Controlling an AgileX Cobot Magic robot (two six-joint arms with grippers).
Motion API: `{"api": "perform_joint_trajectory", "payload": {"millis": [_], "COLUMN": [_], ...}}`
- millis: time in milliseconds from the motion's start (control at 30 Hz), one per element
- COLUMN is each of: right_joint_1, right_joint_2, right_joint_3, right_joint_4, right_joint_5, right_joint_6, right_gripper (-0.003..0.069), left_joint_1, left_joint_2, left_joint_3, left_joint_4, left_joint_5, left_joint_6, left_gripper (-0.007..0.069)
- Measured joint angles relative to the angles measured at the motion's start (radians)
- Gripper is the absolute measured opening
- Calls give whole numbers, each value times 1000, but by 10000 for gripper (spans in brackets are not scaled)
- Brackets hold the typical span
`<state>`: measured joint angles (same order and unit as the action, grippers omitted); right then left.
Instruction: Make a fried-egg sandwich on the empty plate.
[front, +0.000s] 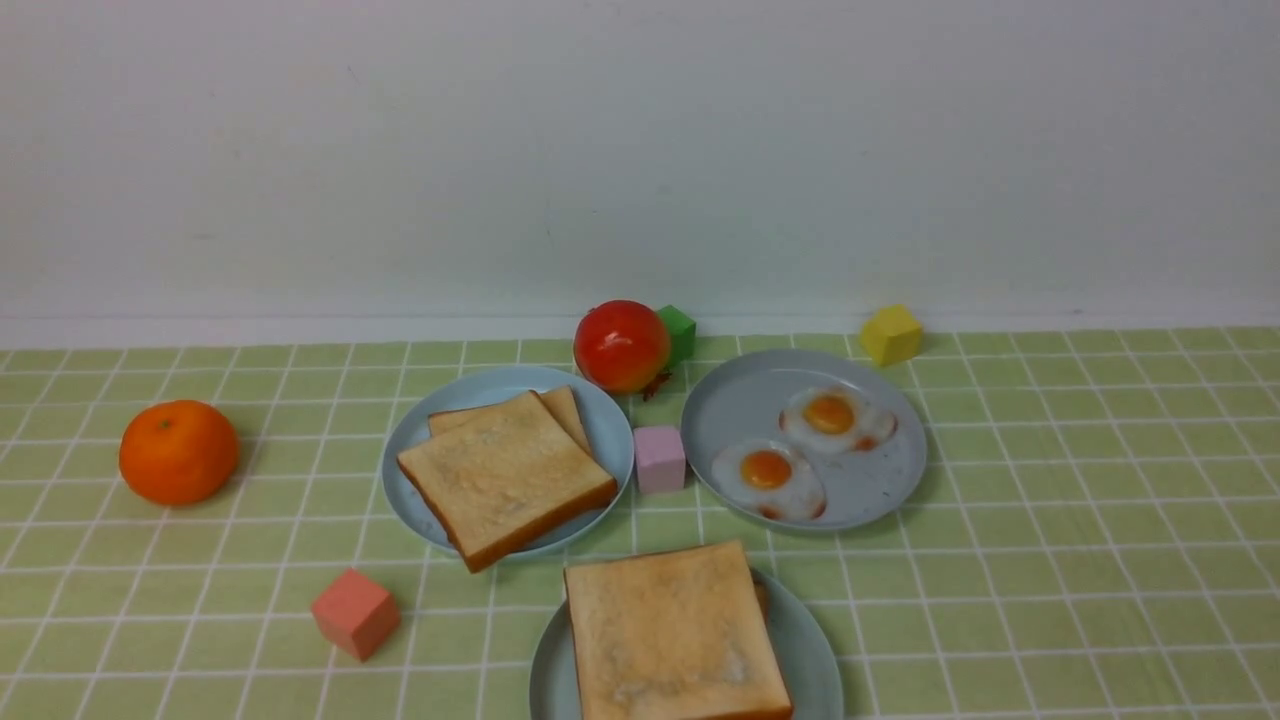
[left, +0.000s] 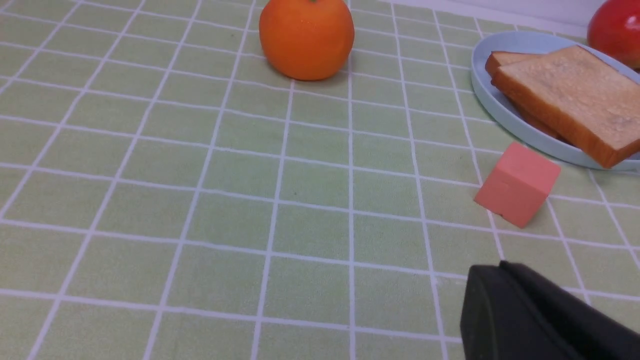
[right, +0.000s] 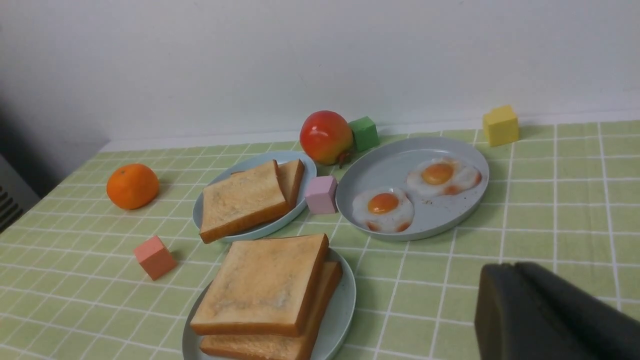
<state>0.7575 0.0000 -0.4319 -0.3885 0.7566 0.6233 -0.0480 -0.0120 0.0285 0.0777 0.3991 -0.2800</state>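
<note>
At the near edge, the pale teal plate (front: 815, 650) (right: 345, 300) carries two golden toast slices stacked, the top slice (front: 672, 635) (right: 262, 285) lying askew over the lower slice (right: 320, 295). No egg shows between them. Two fried eggs (front: 768, 475) (front: 835, 418) lie on the grey plate (front: 880, 490). My left gripper (left: 502, 265) is shut and empty over bare cloth, short of the salmon cube (left: 517, 184). My right gripper (right: 515, 265) is shut and empty, off to the right of the stacked toast. Neither gripper shows in the front view.
A bluer plate (front: 500, 385) holds two more toast slices (front: 505, 475). Around it sit an orange (front: 178, 452), a red fruit (front: 620, 345), and pink (front: 660, 458), salmon (front: 355, 612), green (front: 680, 332) and yellow (front: 890, 334) cubes. A white wall closes the back.
</note>
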Motion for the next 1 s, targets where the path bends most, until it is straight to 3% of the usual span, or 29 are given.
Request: {"api": "perform_joint_trajectory", "payload": {"millis": [733, 800, 833, 900, 933, 1000], "right_joint_1": [-33, -141, -151, -290, -300, -432], "right_joint_2": [7, 31, 33, 62, 64, 83], "right_joint_3": [0, 2, 1, 23, 26, 83], "right_joint_4": [7, 42, 47, 147, 147, 271], "right_joint_5": [-1, -23, -23, -120, -128, -239], "right_joint_6": [0, -34, -40, -193, -193, -407], "right_gripper": [48, 50, 50, 55, 55, 60], "left_joint_1": [0, 0, 0, 0, 0, 0], "left_joint_2": [0, 0, 0, 0, 0, 0], "left_joint_3": [0, 0, 0, 0, 0, 0], "left_joint_4": [-2, -2, -2, -2, -2, -2], "left_joint_5": [0, 0, 0, 0, 0, -1], "left_joint_6": [3, 3, 3, 3, 3, 3], "left_gripper": [11, 14, 14, 14, 14, 17]}}
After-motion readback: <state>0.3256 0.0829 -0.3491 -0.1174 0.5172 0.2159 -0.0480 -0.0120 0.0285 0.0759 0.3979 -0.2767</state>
